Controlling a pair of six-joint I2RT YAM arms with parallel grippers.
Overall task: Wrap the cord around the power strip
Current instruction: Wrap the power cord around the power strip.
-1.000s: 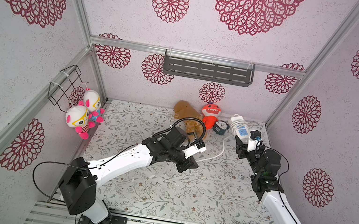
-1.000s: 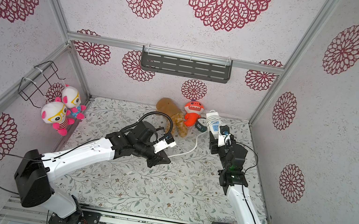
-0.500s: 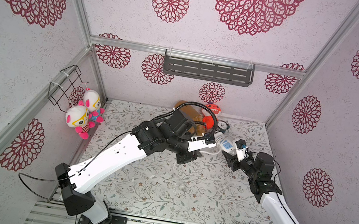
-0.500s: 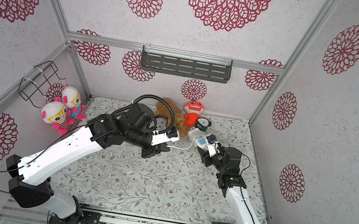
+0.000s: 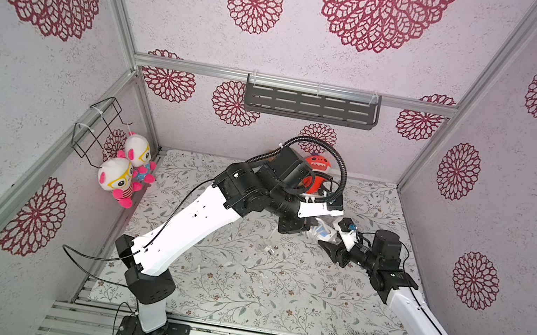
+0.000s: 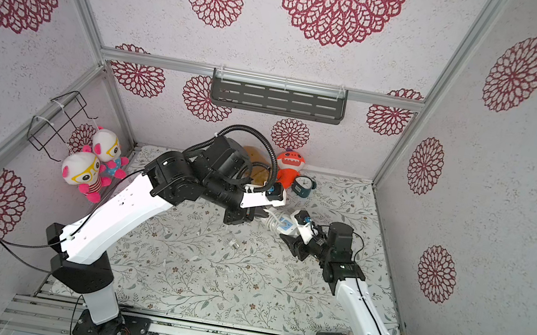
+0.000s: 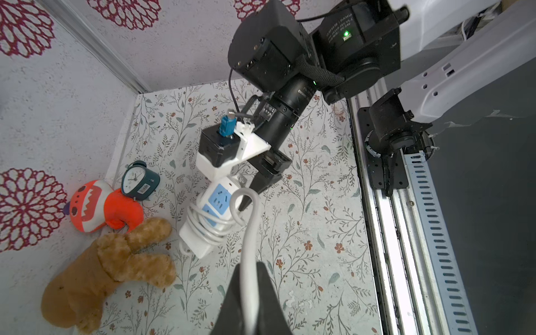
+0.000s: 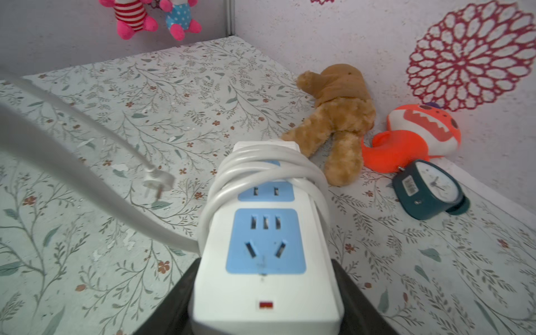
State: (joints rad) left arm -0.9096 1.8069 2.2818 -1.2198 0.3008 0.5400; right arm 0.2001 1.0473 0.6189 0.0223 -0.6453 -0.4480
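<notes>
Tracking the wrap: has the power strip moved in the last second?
Yes. In a top view the power strip, earlier beside the alarm clock by the back wall, is now forward of it.

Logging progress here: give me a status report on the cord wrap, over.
Right tool shut on the power strip. Left tool shut on the cord. Several loops around the strip, plug loose. Brown plush and clock close by.
</notes>
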